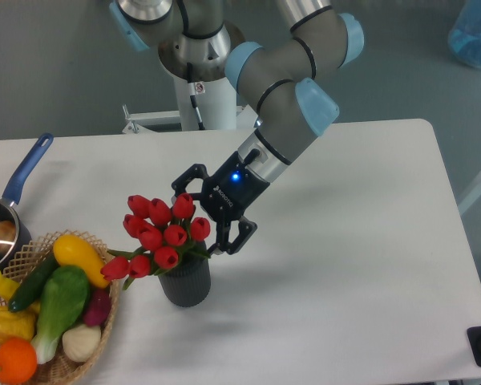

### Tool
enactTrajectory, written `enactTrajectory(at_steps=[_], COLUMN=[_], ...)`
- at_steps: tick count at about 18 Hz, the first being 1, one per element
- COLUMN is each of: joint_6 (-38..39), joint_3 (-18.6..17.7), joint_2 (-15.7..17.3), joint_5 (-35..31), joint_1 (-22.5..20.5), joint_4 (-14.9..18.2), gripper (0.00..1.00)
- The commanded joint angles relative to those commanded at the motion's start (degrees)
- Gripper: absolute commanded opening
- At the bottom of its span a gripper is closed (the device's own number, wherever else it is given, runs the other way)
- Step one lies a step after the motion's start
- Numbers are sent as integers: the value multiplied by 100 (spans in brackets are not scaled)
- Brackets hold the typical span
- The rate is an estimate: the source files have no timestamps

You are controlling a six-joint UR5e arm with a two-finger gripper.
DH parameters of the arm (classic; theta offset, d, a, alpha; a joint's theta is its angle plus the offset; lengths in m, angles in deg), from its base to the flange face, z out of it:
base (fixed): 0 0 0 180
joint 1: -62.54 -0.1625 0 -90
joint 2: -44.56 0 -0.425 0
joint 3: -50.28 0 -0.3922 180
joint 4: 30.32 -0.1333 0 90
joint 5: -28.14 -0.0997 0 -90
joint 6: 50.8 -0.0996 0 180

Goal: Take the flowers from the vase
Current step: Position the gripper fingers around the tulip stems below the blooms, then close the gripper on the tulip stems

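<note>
The flowers (156, 233), a bunch of red tulip buds with green leaves, stand in the vase (186, 285), a small dark grey ribbed cylinder on the white table left of centre. The bunch leans left, beyond the vase's rim. My gripper (200, 218) reaches down from the upper right. It is open, with its jaws spread wide on either side of the right part of the bunch. One finger (183, 183) is above the top buds, the other (234, 237) is to the right of the lowest right bud. The stems run down into the vase.
A wicker basket (104, 321) of colourful vegetables and fruit sits just left of the vase at the front left corner. A blue-handled pot (26, 170) stands at the left edge. The arm's base (200, 88) is behind the table.
</note>
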State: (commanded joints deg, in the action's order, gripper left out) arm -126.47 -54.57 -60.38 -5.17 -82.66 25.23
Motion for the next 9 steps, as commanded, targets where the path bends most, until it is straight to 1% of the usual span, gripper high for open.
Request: enactTrajectory(at_steps=[4, 5, 6, 7, 8, 9], joint_6=[-9, 0, 26, 26, 18, 26], joint_3=[0, 0, -9, -17, -18, -18], joint_2=[-53, -53, -53, -62, -62, -70], joint_5=[18, 18, 18, 18, 18, 18], joint_1=[88, 88, 88, 88, 88, 79], joint_4=[-26, -26, -18, -26, -26, -26], gripper=[100, 96, 83, 78, 77, 71])
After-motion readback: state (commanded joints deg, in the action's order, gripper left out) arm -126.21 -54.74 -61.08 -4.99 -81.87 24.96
